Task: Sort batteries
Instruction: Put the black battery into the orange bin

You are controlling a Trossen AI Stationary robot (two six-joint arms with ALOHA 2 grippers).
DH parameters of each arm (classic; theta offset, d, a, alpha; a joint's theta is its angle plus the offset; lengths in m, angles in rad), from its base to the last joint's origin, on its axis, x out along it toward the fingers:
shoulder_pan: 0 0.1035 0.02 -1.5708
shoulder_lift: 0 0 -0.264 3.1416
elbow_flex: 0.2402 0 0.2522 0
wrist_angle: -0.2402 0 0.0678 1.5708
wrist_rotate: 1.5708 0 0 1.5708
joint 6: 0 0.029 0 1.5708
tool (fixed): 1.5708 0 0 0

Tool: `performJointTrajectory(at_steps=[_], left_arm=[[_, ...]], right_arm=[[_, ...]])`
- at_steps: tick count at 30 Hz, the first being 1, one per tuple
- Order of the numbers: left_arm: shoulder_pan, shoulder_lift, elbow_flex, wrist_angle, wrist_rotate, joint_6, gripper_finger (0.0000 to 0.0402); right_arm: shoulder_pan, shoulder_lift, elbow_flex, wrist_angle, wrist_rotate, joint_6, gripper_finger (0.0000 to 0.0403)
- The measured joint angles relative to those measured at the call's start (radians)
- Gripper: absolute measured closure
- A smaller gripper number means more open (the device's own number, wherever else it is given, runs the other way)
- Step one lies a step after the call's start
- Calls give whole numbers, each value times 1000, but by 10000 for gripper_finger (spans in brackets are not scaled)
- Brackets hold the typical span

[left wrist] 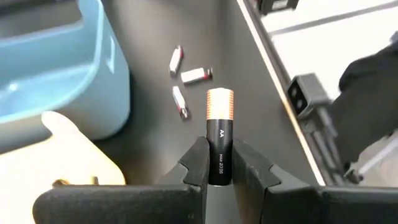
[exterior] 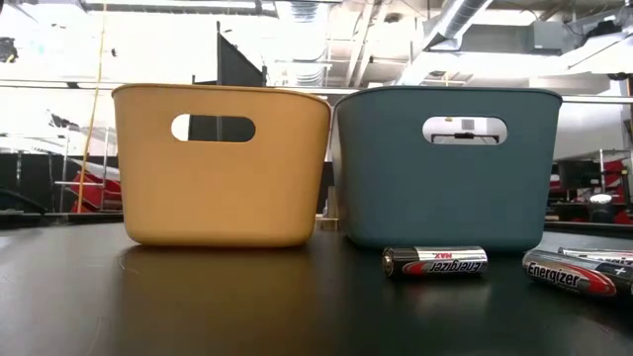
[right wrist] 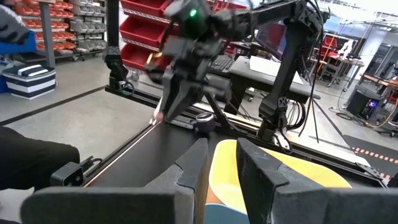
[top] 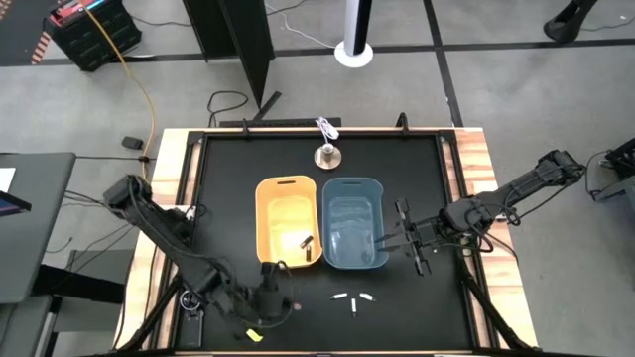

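While left claw (left wrist: 219, 163) near the bench's (top: 228, 188) near-left edge clamps one black-copper battery (left wrist: 219, 134), three white batteries (top: 354, 299) lie loose on the bench, near side of the blue tub (top: 353, 222). Two dark batteries (top: 307, 245) sit in yellow tub (top: 288, 220). Right claw (top: 407, 238) hovers at blue tub's right edge, fingers slightly apart, holding nothing.

The counter (top: 228, 169) is matte black with pale wood edging. One tub (top: 286, 220) is mustard yellow, the other tub (top: 353, 222) dusty blue. The battery held in the left gripper (left wrist: 219, 163) is black with a copper end (left wrist: 219, 104) and white lettering. Three loose batteries (left wrist: 186, 78) look white-silver with reddish tips. In the low view, two batteries (exterior: 435, 261) are black and silver with red branding, though that lettering is only partly legible. The bell-shaped object (top: 328, 155) is silver.
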Motion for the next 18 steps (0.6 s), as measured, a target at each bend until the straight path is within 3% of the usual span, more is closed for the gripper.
performJointTrajectory(at_steps=[10,18], left_arm=[[4,-162,1,35,30,113,362],[13,-189,1,44,30,149,362]], right_arm=[[0,0,0,-1,0,-1,300],[0,0,0,-2,0,-1,300]])
